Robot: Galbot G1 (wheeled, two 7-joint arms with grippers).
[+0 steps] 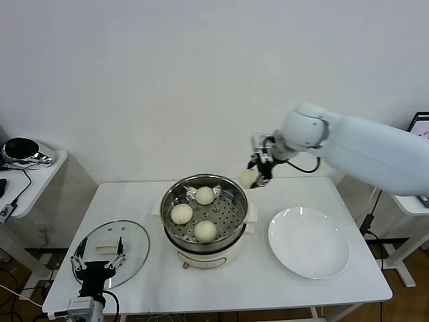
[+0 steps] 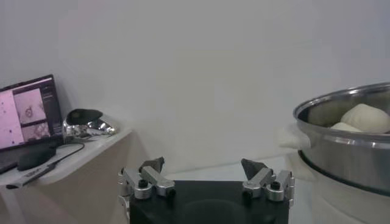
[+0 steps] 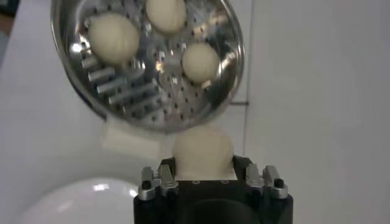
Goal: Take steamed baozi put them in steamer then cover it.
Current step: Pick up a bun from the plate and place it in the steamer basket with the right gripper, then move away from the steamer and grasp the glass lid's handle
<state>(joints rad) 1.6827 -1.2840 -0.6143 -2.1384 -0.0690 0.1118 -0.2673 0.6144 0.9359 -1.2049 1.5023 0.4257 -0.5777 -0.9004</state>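
On the white table [image 1: 268, 282] the steamer [image 1: 204, 238] stands near the middle, with three baozi on its perforated tray: one toward the back [image 1: 205, 195], one on the robot's left side [image 1: 181, 213] and one at the front [image 1: 206, 231]. The right gripper [image 1: 253, 176] hangs in the air just past the steamer's far right rim, its fingers closed on the fourth baozi [image 1: 249, 178], which is clear of the tray. The head view shows this bun only as a small pale lump at the fingertips; the right wrist view shows it plainly, a smooth cream bun [image 3: 203, 152] clamped between the fingers of the gripper [image 3: 205, 173], with the tray [image 3: 148, 97] and its three buns beyond it and an edge of the plate [image 3: 73, 201] in one corner. That plate [image 1: 308, 241] lies bare on the table to the robot's right of the steamer, as the head view makes clear. The cover [image 1: 110, 245] lies flat on the table to the left of the steamer, well apart from it, handle up. The left gripper [image 1: 99, 258] waits low over the near edge of the cover with its fingers spread wide and holding nothing. The left wrist view shows those fingers [image 2: 149, 167] apart and, off to one side, the steamer's steel wall [image 2: 341, 146] with the top of a bun [image 2: 367, 117] showing over the rim. It also takes in a side table with a laptop [image 2: 27, 115], of which the head view shows the table but not the laptop.
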